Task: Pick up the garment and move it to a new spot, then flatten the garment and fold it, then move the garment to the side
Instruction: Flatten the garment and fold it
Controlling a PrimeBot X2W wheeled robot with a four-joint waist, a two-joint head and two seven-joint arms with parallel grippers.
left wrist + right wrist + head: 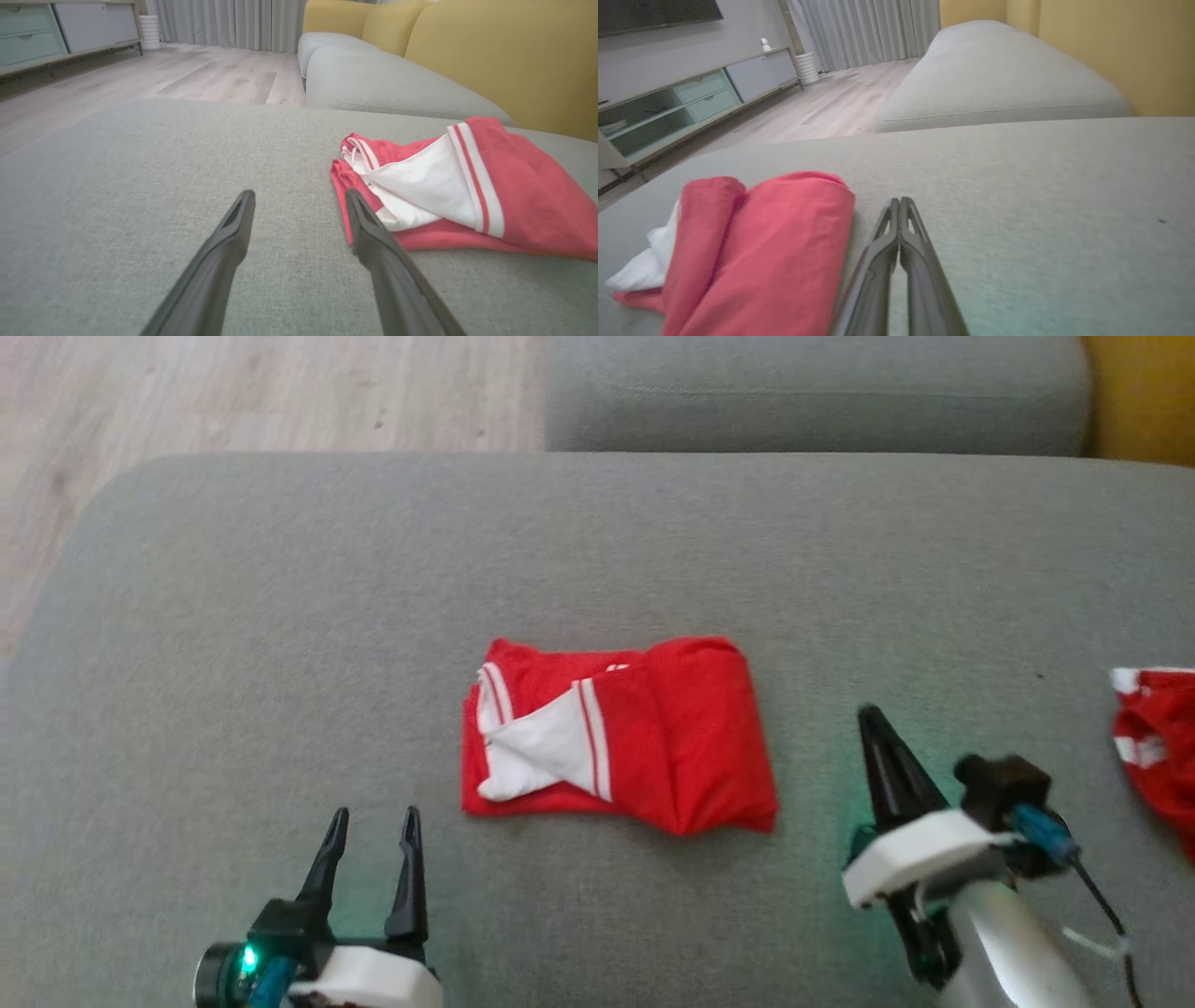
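Since the garment (621, 747) lies mid-frame, long axis left-to-right, your wide-spread left gripper (372, 823) sits nearer it than your closed, empty right gripper (873, 719).

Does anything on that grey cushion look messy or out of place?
The folded red garment is a bit untidy: a white flap lies turned out across its left half. A second garment lies bunched near the cushion at its right side.
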